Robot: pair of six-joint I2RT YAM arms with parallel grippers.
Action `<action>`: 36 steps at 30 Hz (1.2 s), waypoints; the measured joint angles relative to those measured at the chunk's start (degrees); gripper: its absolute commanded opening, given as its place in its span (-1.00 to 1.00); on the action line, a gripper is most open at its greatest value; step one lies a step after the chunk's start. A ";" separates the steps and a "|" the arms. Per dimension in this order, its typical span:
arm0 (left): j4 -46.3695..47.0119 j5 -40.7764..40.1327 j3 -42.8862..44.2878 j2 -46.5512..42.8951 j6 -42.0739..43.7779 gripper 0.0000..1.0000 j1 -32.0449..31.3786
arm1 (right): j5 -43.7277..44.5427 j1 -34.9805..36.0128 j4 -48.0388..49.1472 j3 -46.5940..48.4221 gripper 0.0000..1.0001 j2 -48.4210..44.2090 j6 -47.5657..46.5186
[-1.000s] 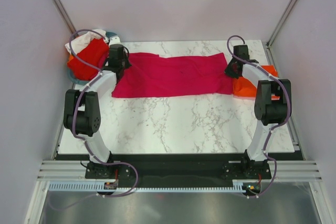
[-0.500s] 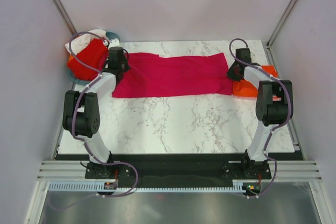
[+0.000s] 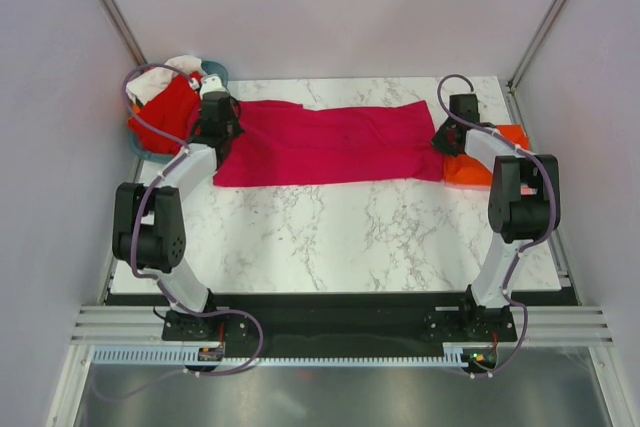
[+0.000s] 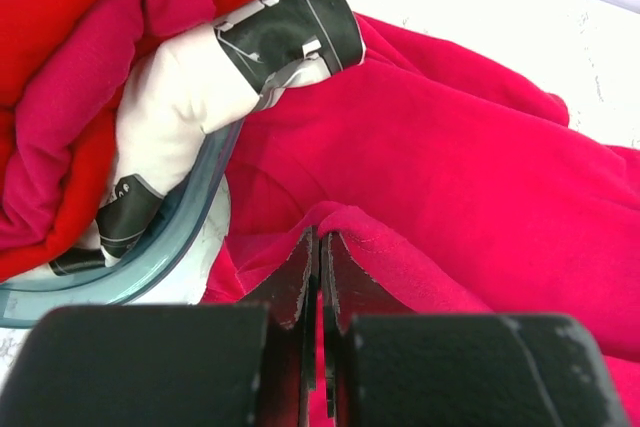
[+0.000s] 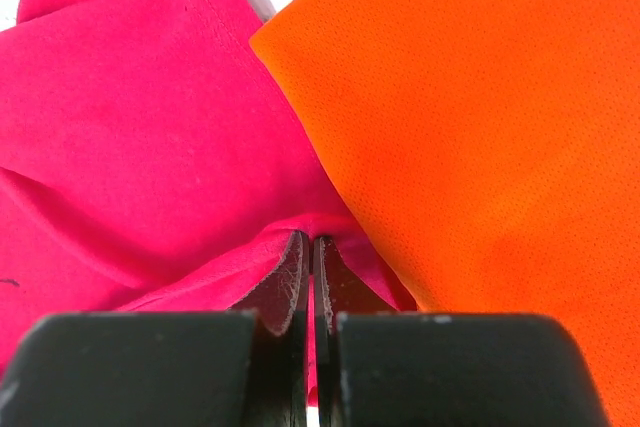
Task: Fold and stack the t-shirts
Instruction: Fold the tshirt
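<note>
Table: white marble-patterned tabletop [image 3: 330, 237], smooth and grey-veined. Its near half lay bare. Its far left corner was hidden under the laundry heap.

Main garment: magenta-pink t-shirt [image 3: 330, 142], soft plain cotton. It was spread as a long, flat band across the far half of the table, reaching from one gripper to the other. Low creases ran through it, and sleeves and neckline could not be made out.

Basket: teal plastic basket [image 4: 190, 207] at the far left corner, translucent with a rounded rim. Only an arc of rim showed; the rest was buried under cloth and the left arm.

Heap: red t-shirt [image 3: 165, 112] bunched on top, with a white t-shirt [image 3: 160, 75] behind it. The wrist view showed a white bundle with black patches [image 4: 180, 97]; what it was could not be told.

Side garment: bright orange t-shirt [image 3: 480, 167] of fine pin-dot knit, folded at the right edge of the table. It was partly covered by the right arm and cut off in the wrist view. It touched the pink shirt's right end, but which lay over the other was unclear.

Left gripper [image 4: 320, 242]: jaws pressed together, pinching a raised ridge of the pink shirt's left end, just beside the basket rim.

Right gripper [image 5: 307, 244]: jaws pressed together on a small fold of the pink shirt's right end, against the orange edge.
</note>
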 measured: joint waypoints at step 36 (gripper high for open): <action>2.75 5.31 -12.59 -22.91 -3.54 0.45 -1.18 | -7.85 -0.17 13.73 -15.39 -0.19 -21.62 2.89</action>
